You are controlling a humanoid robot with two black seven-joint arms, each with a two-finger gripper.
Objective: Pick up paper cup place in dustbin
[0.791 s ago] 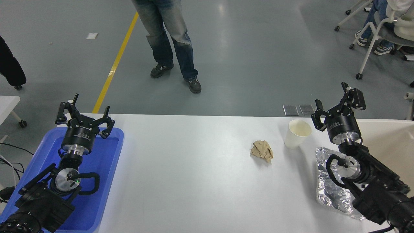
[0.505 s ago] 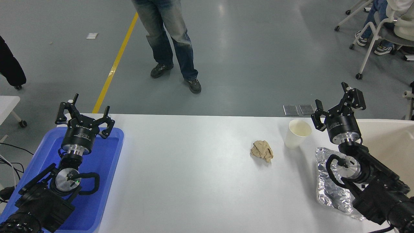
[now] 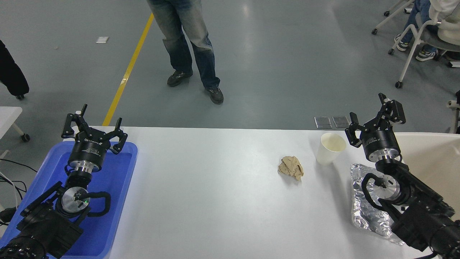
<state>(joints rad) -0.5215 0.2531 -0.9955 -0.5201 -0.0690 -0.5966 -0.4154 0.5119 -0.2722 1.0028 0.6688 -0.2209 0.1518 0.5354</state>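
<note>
The white paper cup (image 3: 330, 148) stands upright near the table's far edge, right of centre, cream inside showing. Just to its right my right gripper (image 3: 371, 112) hovers open above the table's back edge, nothing between its fingers and a small gap to the cup. The cream-beige dustbin (image 3: 436, 158) sits at the far right, partly cut off by the picture edge and partly hidden by my right arm. At the lower left my left gripper (image 3: 94, 123) is parked open over the blue tray.
A crumpled tan paper wad (image 3: 291, 167) lies left of the cup. Crinkled silver foil tray (image 3: 368, 208) sits under my right arm. The blue plastic tray (image 3: 107, 194) fills the left side. A person stands beyond the table; a chair is at top right.
My right gripper has barely moved. The cup, wad and left arm have not moved.
</note>
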